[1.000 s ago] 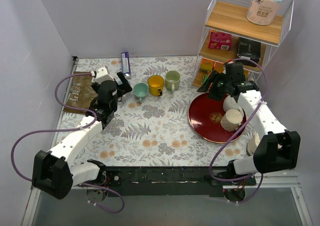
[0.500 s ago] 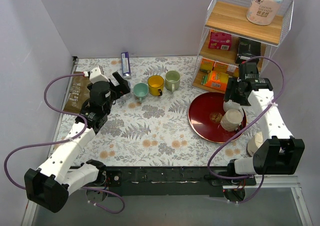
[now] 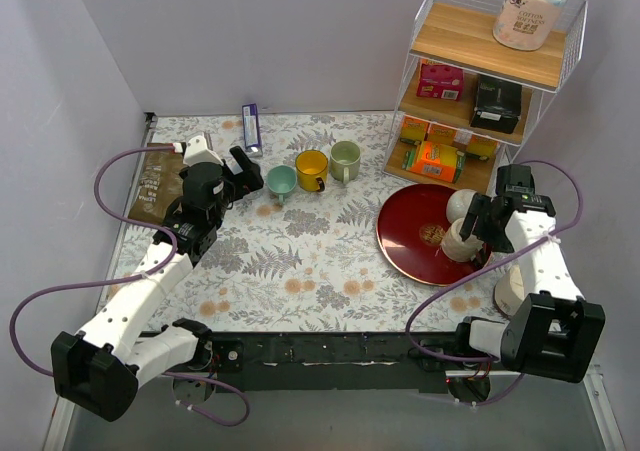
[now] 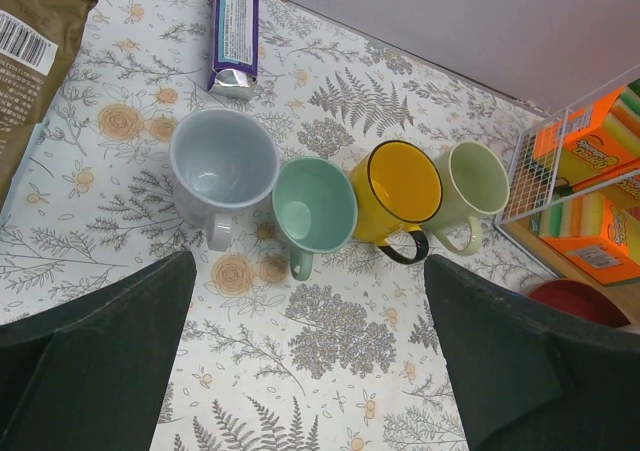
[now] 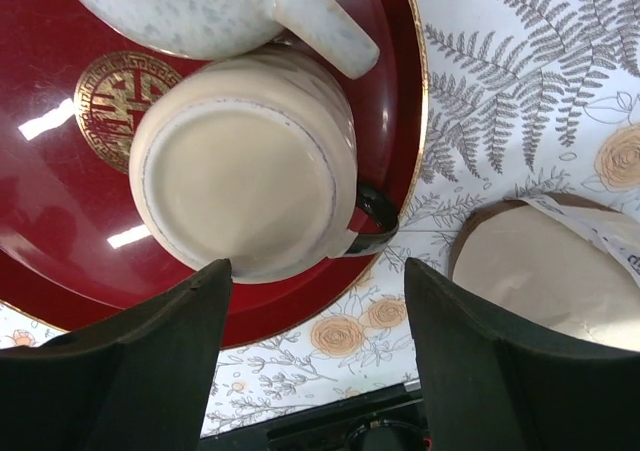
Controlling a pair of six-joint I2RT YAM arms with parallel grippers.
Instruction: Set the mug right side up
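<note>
Change over the last second: my right hand (image 3: 478, 221) swings away from the back part of the red plate, where it hovers a second ago, and now hangs over the near-right part of the red plate (image 3: 410, 221). That puts it right above the mug (image 3: 462, 239), so I judge the approach is nearly done and the grasp itself is not yet made. Left arm shifts only a little and is not part of this step.

Mug (image 5: 240, 186) stands base-up on the red plate (image 5: 60, 241), with its flat pale bottom facing the wrist camera and its dark handle poking out toward the plate rim. A speckled pale mug (image 5: 200, 11) touches or sits just beside it on the far side; I cannot tell which. A paper-covered round thing (image 5: 540, 271) lies off the plate on the surface (image 3: 300, 261).

Right hand (image 5: 315, 301): wide open and empty, fingers spread to either side of the mug's near edge, with no contact that I can see.

Left hand (image 4: 308, 266): also wide open and empty, hovering over the row of four upright mugs (image 4: 315, 206) and touching none of them.

Task state: mug not yet flipped, and next I need to drop down and close on its wall or handle
</note>
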